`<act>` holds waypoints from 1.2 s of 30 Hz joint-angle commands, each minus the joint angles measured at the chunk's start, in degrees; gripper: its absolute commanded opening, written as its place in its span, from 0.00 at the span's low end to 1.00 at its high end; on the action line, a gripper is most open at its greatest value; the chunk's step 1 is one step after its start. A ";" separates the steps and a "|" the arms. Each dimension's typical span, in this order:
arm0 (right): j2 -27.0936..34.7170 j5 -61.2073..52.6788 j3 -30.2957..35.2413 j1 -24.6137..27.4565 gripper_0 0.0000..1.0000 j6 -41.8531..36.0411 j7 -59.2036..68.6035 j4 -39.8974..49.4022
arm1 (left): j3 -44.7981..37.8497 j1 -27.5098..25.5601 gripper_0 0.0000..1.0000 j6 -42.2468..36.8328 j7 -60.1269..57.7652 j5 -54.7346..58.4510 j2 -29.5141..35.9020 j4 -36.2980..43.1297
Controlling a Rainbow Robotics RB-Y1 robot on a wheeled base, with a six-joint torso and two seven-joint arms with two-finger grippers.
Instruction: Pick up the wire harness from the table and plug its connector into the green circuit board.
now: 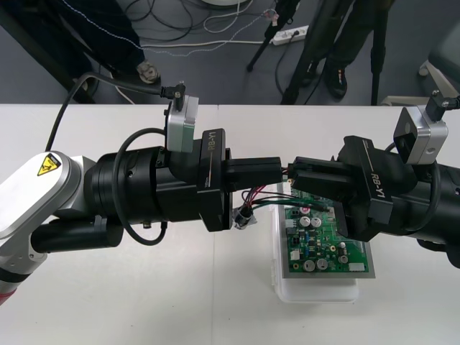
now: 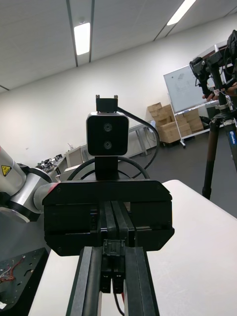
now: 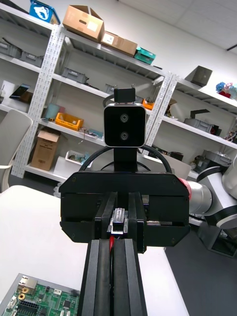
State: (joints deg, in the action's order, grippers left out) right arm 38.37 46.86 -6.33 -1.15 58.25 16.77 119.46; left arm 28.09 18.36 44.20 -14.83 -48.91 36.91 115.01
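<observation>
The thin red, green and black wire harness (image 1: 267,194) hangs above the bench (image 1: 108,302), its round metal socket (image 1: 244,218) lowest, just beside the green circuit board (image 1: 323,241) on its white base (image 1: 316,291).

Plain light table (image 1: 144,309) occupies the lower two-thirds of the frame. A strip of dark floor (image 1: 215,79) runs along the top edge. On it, loose cables (image 1: 201,44) trail across top centre, a white power strip (image 1: 291,33) lies at upper right of centre, and black tripod legs (image 1: 260,52) stand just beside it
</observation>
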 commanded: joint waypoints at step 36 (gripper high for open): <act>4.70 0.42 1.41 0.71 1.00 7.94 -3.85 -7.22 | -7.08 -4.12 0.00 3.35 3.75 -0.74 2.55 2.24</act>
State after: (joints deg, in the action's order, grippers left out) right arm 41.11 46.86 -6.33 -1.13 64.13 16.67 112.95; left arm 24.35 16.30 44.40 -14.69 -49.39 37.31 115.01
